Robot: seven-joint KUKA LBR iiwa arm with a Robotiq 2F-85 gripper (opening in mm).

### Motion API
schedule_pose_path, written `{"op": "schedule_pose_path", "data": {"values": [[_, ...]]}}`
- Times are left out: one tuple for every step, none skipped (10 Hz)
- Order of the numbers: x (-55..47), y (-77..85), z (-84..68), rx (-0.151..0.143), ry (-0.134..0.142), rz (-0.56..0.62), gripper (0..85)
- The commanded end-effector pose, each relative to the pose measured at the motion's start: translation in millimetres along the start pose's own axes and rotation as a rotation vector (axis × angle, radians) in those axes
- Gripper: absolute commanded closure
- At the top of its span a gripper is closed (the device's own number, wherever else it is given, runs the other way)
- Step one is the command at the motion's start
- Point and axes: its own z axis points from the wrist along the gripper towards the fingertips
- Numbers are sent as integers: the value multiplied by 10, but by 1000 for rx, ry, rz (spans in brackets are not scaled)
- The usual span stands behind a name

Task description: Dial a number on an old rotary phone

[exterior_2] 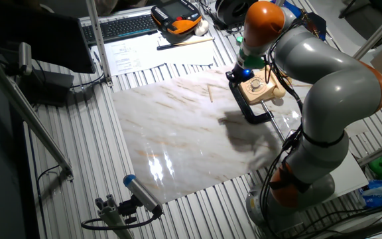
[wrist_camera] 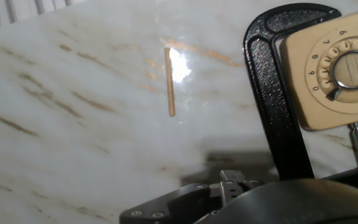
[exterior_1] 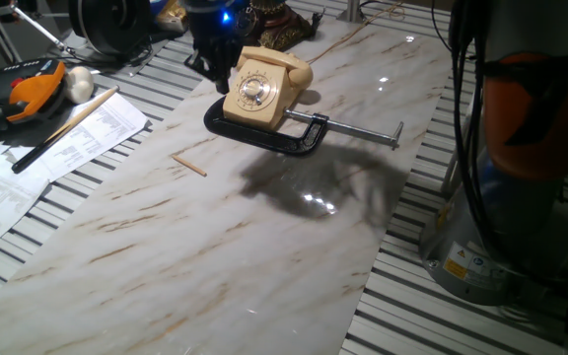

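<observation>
Hand view shows the cream-beige plastic rotary phone (wrist_camera: 340,78) pinned by a black C-clamp (wrist_camera: 277,99) on the marble desk (wrist_camera: 73,93), off to the right of centre. Gripper (exterior_1: 210,61) hovers beside the handset; can't tell how its jaws stand. Coming down this misaligned could hit the clamp and miss the dial.

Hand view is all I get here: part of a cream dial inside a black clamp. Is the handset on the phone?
Observer: Yes, the handset lies across the top of the old rotary phone.
Operator: Where is the gripper?
Observer: The gripper hangs beside the phone, off the dial; open or shut, I cannot tell.
Operator: And the clamp's far end?
Observer: Its silver screw bar juts out past the phone.
</observation>
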Motion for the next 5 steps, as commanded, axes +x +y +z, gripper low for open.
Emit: {"op": "schedule_pose_path", "data": {"values": [[-30, 15, 42, 5, -15, 0, 850], [-73, 15, 78, -7, -2, -2, 850], [-102, 17, 119, -11, 19, 9, 850], [-115, 31, 159, -4, 20, 15, 850], [-140, 35, 184, 5, 14, 11, 850]]}}
